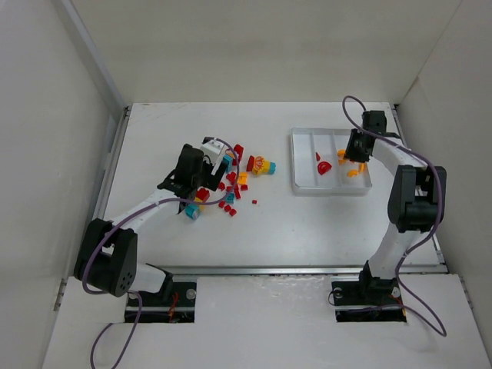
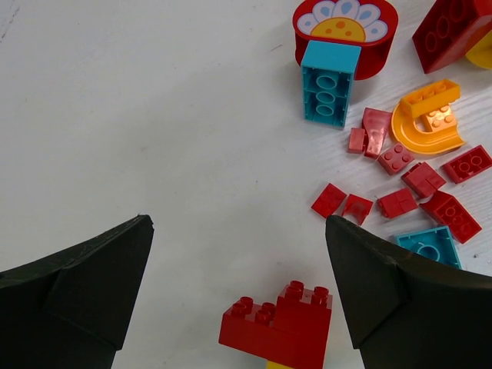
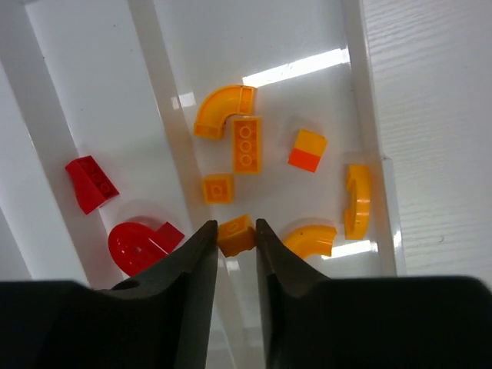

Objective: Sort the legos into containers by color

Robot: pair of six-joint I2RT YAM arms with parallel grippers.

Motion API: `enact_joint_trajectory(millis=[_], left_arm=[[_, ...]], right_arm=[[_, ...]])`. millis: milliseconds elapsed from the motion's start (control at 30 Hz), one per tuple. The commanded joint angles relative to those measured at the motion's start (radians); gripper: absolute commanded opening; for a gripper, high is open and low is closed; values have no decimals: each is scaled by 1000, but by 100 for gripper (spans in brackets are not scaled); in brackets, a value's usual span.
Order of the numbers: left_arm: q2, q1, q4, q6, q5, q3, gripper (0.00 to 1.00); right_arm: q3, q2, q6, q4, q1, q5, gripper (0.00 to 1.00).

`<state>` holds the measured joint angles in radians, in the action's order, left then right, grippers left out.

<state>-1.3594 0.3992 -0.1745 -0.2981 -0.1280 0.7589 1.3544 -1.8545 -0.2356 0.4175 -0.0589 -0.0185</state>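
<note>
over on the right side of the table (image 1: 307, 231), the right gripper (image 3: 234, 227) hangs low above the white tray (image 1: 330, 191), its two dark fingers (image 3: 184, 284) drawn in narrow with a small orange brick (image 3: 236, 237) pinched between the tips. that brick sits over the near end of the tray's right-hand compartment (image 3: 284, 84), close to the divider wall. the same compartment has more orange pieces lying in it: a curved elbow (image 3: 223, 108) touching a long brick (image 3: 246, 144), a small square one (image 3: 218, 188), a two-tone block (image 3: 307, 150) and two more curved bits (image 3: 357, 200) by the outer wall. next door, the middle compartment (image 3: 100, 92) holds a red sloped piece (image 3: 92, 183) and a rounded red piece (image 3: 142, 246).

across the table, the left gripper (image 2: 238, 221) stands wide apart over the loose legos (image 1: 231, 184), gripping nothing. a red stacked brick (image 2: 277, 327) lies on the table between its fingers, touching neither. beyond it are scattered red bits, a teal brick (image 2: 329, 84) against a red flower-printed piece (image 2: 344, 27), and an orange arc (image 2: 427, 127).
</note>
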Motion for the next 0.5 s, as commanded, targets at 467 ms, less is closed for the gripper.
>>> enact_joint_trajectory(millis=[467], left_arm=[[31, 4, -54, -10, 11, -3, 95]], right_arm=[[31, 175, 294, -43, 164, -3, 50]])
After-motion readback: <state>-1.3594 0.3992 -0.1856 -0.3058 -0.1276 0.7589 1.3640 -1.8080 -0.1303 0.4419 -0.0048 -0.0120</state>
